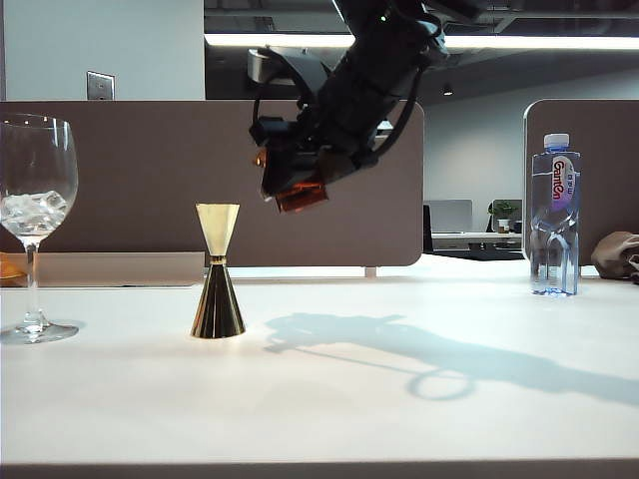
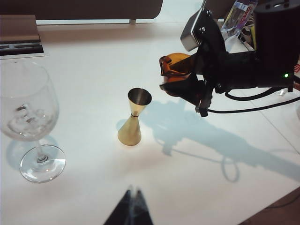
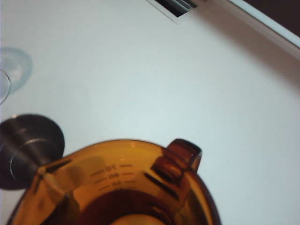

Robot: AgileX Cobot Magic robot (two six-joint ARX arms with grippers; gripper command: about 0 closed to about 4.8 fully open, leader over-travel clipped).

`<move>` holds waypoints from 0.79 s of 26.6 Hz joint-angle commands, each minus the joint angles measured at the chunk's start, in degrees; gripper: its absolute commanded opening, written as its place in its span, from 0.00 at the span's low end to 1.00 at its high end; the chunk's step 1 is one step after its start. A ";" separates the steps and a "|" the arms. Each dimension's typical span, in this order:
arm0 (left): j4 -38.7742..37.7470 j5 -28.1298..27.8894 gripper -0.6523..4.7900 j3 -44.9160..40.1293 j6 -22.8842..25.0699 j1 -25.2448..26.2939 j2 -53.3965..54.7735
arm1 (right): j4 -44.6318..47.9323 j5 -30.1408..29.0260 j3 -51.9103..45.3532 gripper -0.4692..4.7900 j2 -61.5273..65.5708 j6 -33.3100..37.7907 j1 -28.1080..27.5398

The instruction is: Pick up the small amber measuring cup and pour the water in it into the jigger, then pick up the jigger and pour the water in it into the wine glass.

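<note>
One small amber measuring cup (image 1: 302, 194) hangs tilted in the closed right gripper (image 1: 290, 180), above and beside the jigger (image 1: 218, 271). If the spout is not over the mouth, water may spill on the table (image 1: 399, 399). The left gripper (image 2: 131, 206), raised well above the table, seems closed and empty.

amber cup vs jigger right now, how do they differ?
The translucent amber glass measuring cup hangs tilted in the right pincer, above the table; the shiny gold metal hourglass jigger stands upright on the white table, untouched. The cup is a squat cylinder with printed markings; the jigger is tall, narrow-waisted and opaque. Both are small measuring vessels.
</note>
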 commanded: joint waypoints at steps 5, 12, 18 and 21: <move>0.68 0.20 0.12 0.17 0.04 0.02 0.00 | -1.97 1.31 2.97 0.09 -0.44 -1.64 0.17; 0.68 0.20 0.12 0.17 0.04 0.02 0.00 | -2.93 2.23 2.95 0.09 -0.44 -3.19 0.87; 0.68 0.20 0.12 0.17 0.04 0.02 0.00 | -3.13 2.93 2.95 0.09 -0.44 -3.37 1.07; 0.68 0.20 0.12 0.17 0.04 0.02 0.00 | -3.10 2.93 2.97 0.09 -0.44 -3.98 1.20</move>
